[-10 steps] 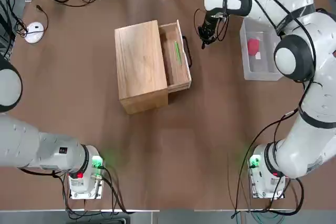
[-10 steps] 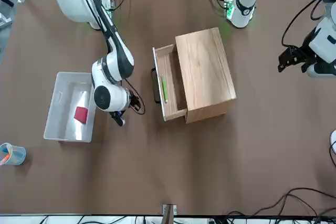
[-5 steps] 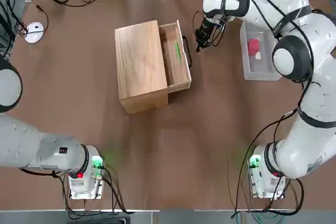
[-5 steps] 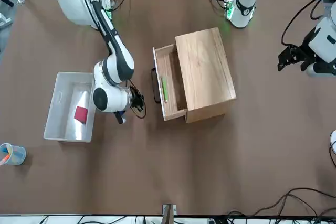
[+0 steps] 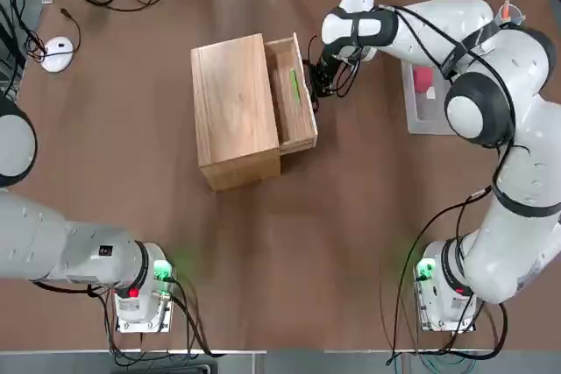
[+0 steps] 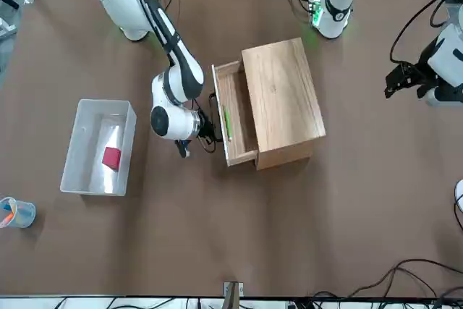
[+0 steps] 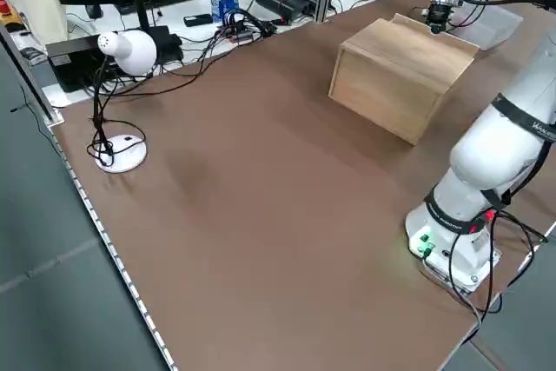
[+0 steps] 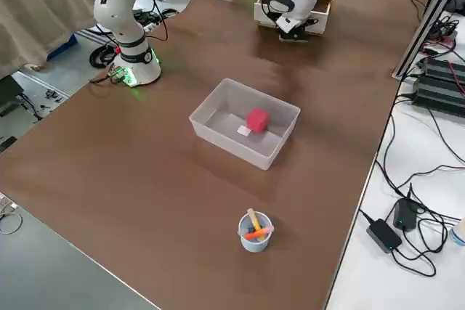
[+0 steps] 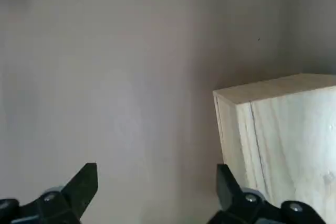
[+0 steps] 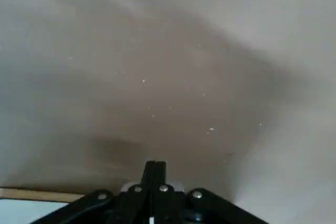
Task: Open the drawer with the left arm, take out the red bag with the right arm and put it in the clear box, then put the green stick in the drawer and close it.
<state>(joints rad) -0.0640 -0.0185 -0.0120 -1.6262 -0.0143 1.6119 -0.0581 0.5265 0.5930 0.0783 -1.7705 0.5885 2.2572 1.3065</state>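
I see the shallow light-wood drawer [image 5: 296, 94] pulled partway out of its plain light-wood box cabinet [image 5: 235, 111], on the side facing the right arm. The thin bright green stick [image 5: 295, 88] lies flat inside the drawer, running along its length. My right arm's black gripper [image 5: 320, 82] sits just beside the drawer front, at the thin black bar handle [image 6: 214, 119]; from the front view I can't tell if it touches. The right wrist view shows its fingers [image 10: 155, 170] pressed together, nothing between them, brown tabletop beyond.

The small bright red soft bag [image 6: 111, 158] is already in the translucent rectangular plastic box [image 6: 81, 161], well apart from the cabinet on the robot's right. A white label [image 8: 244, 131] lies just beside the bag on the box floor. A small blue cup [image 8: 254, 231] holding orange and yellow sticks stands near the table's edge past the box.

The left arm's gripper [image 6: 406, 81] hangs off at the robot's left side, well apart from the cabinet. Its wrist view shows the fingers [image 9: 81, 185] spread wide, empty, a cabinet corner in sight.
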